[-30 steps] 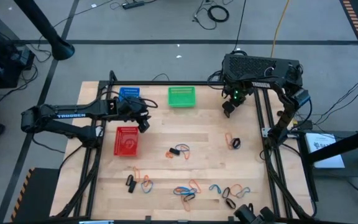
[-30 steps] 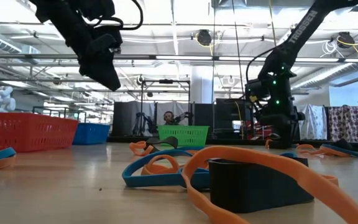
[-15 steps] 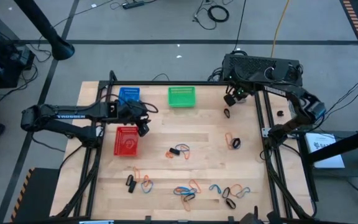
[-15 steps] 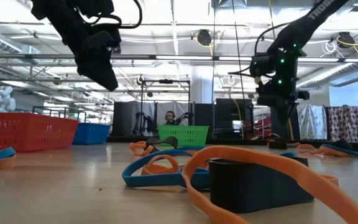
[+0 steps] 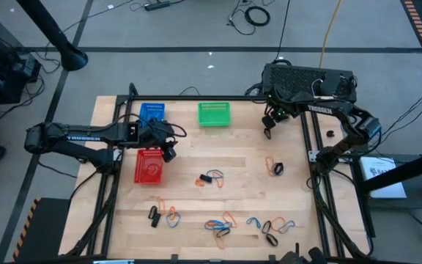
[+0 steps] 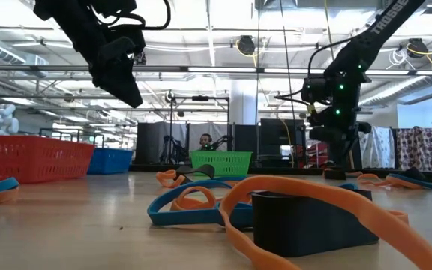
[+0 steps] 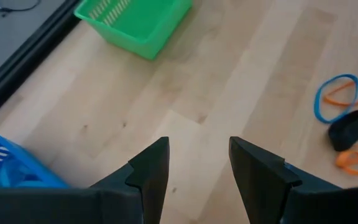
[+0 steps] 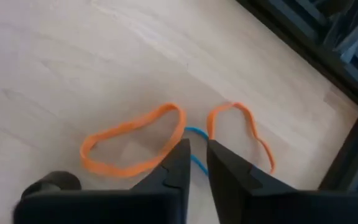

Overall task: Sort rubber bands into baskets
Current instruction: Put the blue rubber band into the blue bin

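Right tool (image 5: pixel 268 134) has swung back from the green basket (image 5: pixel 214 114), fingers barely parted, empty; left tool (image 5: pixel 168 149) stays partly open.

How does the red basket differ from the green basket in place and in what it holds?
The red basket stands at the table's left side, below the left gripper; the green basket stands at the far edge, nearer the middle, with no gripper over it. The red basket holds a thin loop; the green basket shows nothing inside from above. Both are small rectangular mesh baskets, about equal in size, standing upright on the wooden table.
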Controlling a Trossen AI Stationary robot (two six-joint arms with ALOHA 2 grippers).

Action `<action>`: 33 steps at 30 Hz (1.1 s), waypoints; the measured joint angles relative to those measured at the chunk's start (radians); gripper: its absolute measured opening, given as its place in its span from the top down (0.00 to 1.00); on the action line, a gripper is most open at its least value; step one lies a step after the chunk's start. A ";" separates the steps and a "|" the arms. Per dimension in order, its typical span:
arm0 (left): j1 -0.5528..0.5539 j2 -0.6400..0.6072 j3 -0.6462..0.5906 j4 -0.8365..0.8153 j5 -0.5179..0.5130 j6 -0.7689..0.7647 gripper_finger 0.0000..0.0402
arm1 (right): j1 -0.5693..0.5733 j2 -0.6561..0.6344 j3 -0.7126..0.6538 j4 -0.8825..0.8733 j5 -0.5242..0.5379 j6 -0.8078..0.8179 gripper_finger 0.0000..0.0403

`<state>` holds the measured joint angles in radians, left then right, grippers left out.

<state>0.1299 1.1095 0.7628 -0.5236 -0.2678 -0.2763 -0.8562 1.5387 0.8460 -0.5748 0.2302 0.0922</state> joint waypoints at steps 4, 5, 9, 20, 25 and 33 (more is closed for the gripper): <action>0.000 0.000 0.000 0.006 -0.005 0.002 0.56 | 0.000 0.000 -0.012 0.034 -0.002 0.001 0.79; 0.000 0.000 0.000 0.010 -0.005 0.001 0.56 | 0.000 0.000 -0.020 0.034 -0.001 0.001 0.77; 0.000 0.000 0.000 0.016 -0.006 0.001 0.56 | -0.001 0.000 -0.051 0.054 0.004 -0.031 0.72; 0.000 0.000 0.000 0.016 -0.006 0.000 0.56 | -0.007 0.001 -0.062 0.076 -0.001 -0.081 0.71; 0.000 0.001 0.000 0.016 -0.005 -0.007 0.56 | -0.008 0.055 -0.062 0.084 -0.026 -0.080 0.71; 0.000 0.001 -0.001 0.013 -0.004 -0.007 0.56 | -0.005 0.115 -0.055 0.073 -0.020 -0.109 0.71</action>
<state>0.1299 1.1103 0.7620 -0.5105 -0.2718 -0.2829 -0.8616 1.6542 0.7910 -0.5016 0.2098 -0.0169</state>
